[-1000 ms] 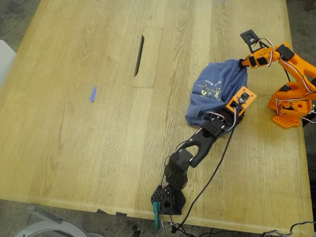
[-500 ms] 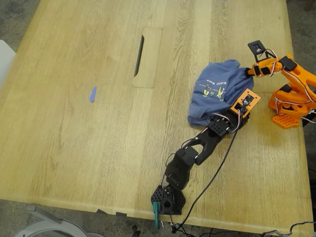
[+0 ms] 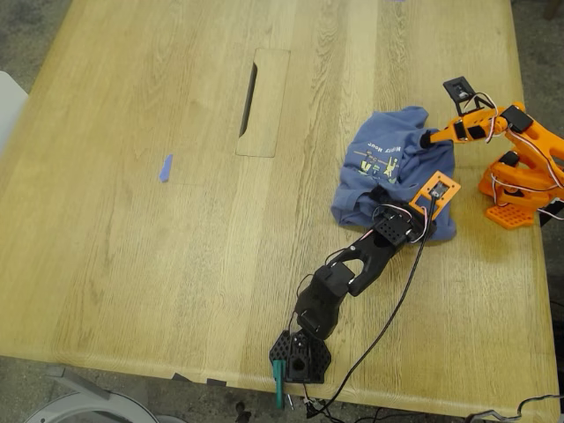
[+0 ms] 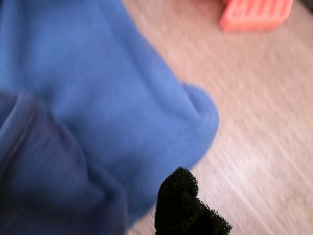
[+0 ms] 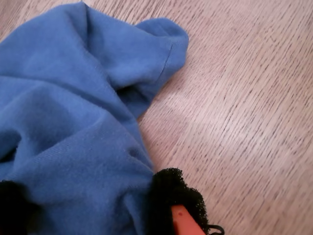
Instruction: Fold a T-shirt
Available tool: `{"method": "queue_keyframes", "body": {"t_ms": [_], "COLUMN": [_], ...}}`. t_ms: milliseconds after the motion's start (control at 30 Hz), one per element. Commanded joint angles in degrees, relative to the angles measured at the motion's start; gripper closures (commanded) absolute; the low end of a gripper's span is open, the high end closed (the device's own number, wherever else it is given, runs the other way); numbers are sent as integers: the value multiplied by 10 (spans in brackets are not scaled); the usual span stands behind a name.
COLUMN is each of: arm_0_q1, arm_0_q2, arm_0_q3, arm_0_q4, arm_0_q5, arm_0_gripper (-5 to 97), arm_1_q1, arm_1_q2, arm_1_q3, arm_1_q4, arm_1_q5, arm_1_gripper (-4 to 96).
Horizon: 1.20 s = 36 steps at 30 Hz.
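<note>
The slate-blue T-shirt (image 3: pixel 388 181) lies crumpled on the wooden table at the exterior view's right, chest graphic (image 3: pixel 374 163) facing up. My first gripper (image 3: pixel 426 206), on the black arm, sits over the shirt's near right part and looks shut on the cloth. In the first wrist view only one black fingertip (image 4: pixel 182 205) shows beside the blue cloth (image 4: pixel 98 98). My second gripper (image 3: pixel 429 138), on the orange arm, is open at the shirt's far right edge. In the second wrist view the cloth (image 5: pixel 73 98) lies loose between its parted pads (image 5: pixel 171 193).
The orange arm's base (image 3: pixel 520 198) stands close to the table's right edge and also shows in the first wrist view (image 4: pixel 254 14). A long slot (image 3: pixel 248 99) is cut in the table top. A tiny blue tape scrap (image 3: pixel 166 167) lies far to the left.
The second gripper lowered and moved left, letting the raised cloth sink. The first gripper shifted down toward the near edge, and the shirt spread out flatter.
</note>
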Motion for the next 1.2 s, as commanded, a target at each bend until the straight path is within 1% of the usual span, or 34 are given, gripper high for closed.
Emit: {"method": "queue_keyframes", "body": {"t_ms": [0, 133, 233, 467, 633, 767, 800, 833, 867, 900, 933, 1000, 1033, 1133, 1167], "arm_0_q1": [18, 32, 33, 30, 32, 11, 4, -1, -6, -11, -19, -34, -42, -64, -71], "arm_0_q2": [95, 96, 95, 95, 88, 53, 37, 19, 2, -13, -24, -36, -42, -65, -74], "arm_0_q3": [-27, -49, -69, -108, -171, -279, -314, -348, -381, -405, -415, -417, -417, -411, -411], "arm_0_q4": [43, 77, 105, 131, 147, 150, 150, 150, 150, 144, 122, 80, 69, 23, 11], "arm_0_q5": [-11, -11, -11, 0, 8, 25, 31, 34, 37, 41, 44, 53, 49, 29, 23], "arm_0_gripper": [91, 87, 69, 58, 60, 81, 91, 106, 126, 153, 185, 280, 340, 576, 682], "arm_1_q1": [-6, -3, 11, 14, -4, -35, -47, -62, -78, -96, -112, -134, -140, -167, -177], "arm_1_q2": [19, 40, 42, 25, -6, -51, -64, -76, -87, -96, -104, -115, -120, -140, -146], "arm_1_q3": [-41, -62, -74, -149, -212, -234, -239, -244, -249, -251, -251, -242, -233, -213, -205], "arm_1_q4": [25, 76, 84, 142, 160, 104, 91, 80, 72, 64, 56, 31, 12, -25, -39], "arm_1_q5": [5, 9, 11, 11, 10, 1, -2, -4, -6, -7, -7, -4, -3, -10, -11], "arm_1_gripper": [500, 492, 511, 522, 540, 621, 667, 744, 836, 867, 871, 907, 911, 912, 913]}}
